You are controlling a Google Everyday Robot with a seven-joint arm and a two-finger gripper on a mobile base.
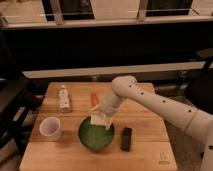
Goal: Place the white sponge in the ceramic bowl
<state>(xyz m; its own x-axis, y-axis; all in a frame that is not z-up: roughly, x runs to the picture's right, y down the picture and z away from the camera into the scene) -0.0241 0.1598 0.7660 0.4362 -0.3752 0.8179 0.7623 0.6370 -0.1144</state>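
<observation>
The ceramic bowl [95,137] is green inside and stands on the wooden table near the front middle. My gripper [101,119] hangs from the white arm [160,102], which reaches in from the right. It is just above the bowl's far rim. It is part open around the white sponge [98,121], a pale block held over the bowl's opening, with one corner pointing down towards the inside.
A white cup [50,127] stands left of the bowl. A white bottle [64,98] stands at the back left. A small orange object [94,98] lies behind the gripper. A black flat object [126,139] lies right of the bowl. A dark counter runs behind the table [150,155].
</observation>
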